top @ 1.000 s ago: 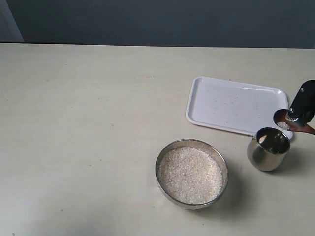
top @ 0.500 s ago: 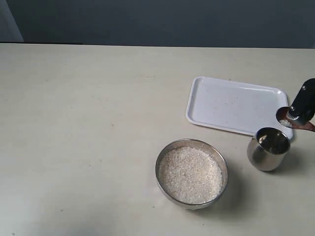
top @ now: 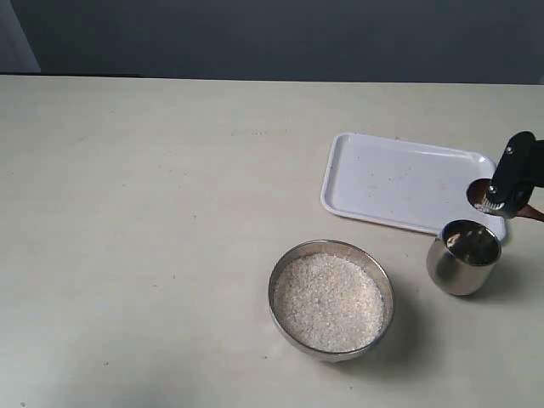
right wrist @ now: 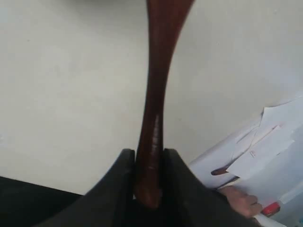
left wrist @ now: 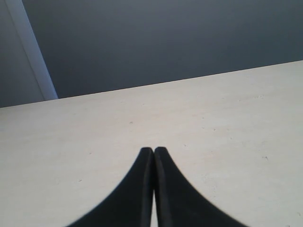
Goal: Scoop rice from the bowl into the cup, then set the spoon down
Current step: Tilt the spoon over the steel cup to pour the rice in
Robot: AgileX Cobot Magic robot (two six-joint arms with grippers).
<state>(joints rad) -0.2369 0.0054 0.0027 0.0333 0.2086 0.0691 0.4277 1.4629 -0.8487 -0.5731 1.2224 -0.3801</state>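
Clamping the spoon (top: 476, 194) by its slim handle, the right gripper (top: 491, 204) hangs with its jaws narrowed onto the wood. The spoon's long axis runs from the claw toward the left arm's side. Its small head sits just past the fingers, over the tray (top: 399, 178) edge, and I cannot make out any grains in it. The cup (top: 464, 257) stands right below the claw, on its near side. The bowl (top: 283, 270) of rice (top: 328, 302) lies well beyond the cup, leftward. A return scoop would likely mean a sweep that way. The left gripper (left wrist: 154, 151) is pinched closed and empty, over bare table (left wrist: 227, 118).
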